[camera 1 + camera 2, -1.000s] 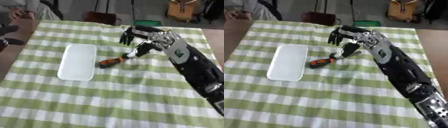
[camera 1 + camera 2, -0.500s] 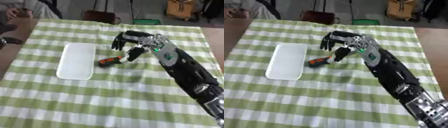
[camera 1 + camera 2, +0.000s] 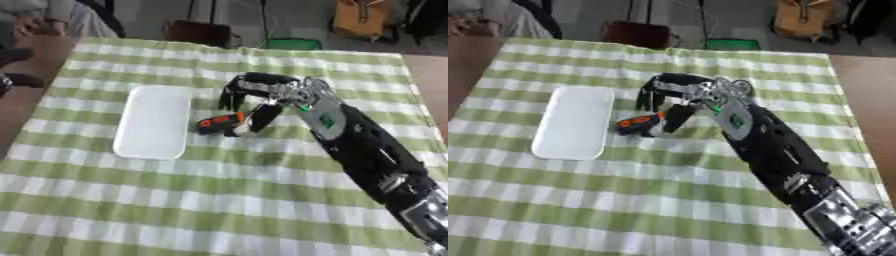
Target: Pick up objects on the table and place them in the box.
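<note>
Our right hand (image 3: 262, 97) hovered, fingers spread, over the orange-and-black tool (image 3: 219, 123) beside the white tray (image 3: 155, 121); grasping seemed next.

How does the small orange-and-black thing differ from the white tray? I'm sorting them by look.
The orange-and-black object is small, dark and two-coloured; the white tray is much larger, plain and rounded-rectangular. The right hand reaches the object; the tray lies apart, untouched. Both rest on the green checked cloth.
</note>
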